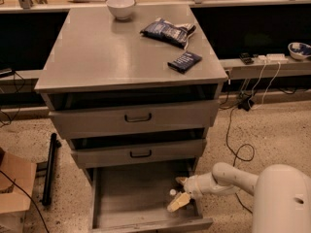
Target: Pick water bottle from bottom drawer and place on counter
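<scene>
A grey cabinet stands on speckled floor. On its counter [107, 52] sit a white bowl [120, 7] and two blue packets [167, 31]. In the open bottom drawer [131, 193], at its right side, the gripper [175, 194] has its fingers apart, with the water bottle [172, 192] showing its white cap between them.

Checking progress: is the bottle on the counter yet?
No: the counter holds a bowl and packets, while the tool reaches into the open bottom drawer by the white-capped bottle.

I count two handled drawers [97, 120], one bottom drawer [136, 193], one counter [107, 52] with one white bowl [120, 7] and two dark blue packets [167, 32], and one gripper [179, 191] in the bottom drawer, two fingers apart, by one water bottle [172, 192].
</scene>
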Controlling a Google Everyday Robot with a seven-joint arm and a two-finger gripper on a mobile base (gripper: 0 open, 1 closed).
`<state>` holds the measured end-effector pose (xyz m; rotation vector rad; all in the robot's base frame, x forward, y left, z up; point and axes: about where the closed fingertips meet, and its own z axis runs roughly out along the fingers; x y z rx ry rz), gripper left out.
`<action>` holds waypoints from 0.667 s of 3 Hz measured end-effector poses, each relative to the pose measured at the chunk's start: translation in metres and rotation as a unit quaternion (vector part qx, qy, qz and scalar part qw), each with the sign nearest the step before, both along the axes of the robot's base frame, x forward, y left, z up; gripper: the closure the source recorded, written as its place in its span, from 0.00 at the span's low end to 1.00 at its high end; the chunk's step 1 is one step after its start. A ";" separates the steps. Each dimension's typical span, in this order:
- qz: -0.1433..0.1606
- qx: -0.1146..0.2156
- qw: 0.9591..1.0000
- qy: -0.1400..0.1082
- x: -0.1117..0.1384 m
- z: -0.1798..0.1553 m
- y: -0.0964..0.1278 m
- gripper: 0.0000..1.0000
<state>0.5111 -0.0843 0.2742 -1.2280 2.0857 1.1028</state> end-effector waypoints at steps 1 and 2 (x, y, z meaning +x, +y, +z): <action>-0.006 -0.008 1.000 0.010 0.000 -0.022 -0.007 0.00; -0.023 -0.001 0.999 0.025 -0.002 -0.041 -0.013 0.00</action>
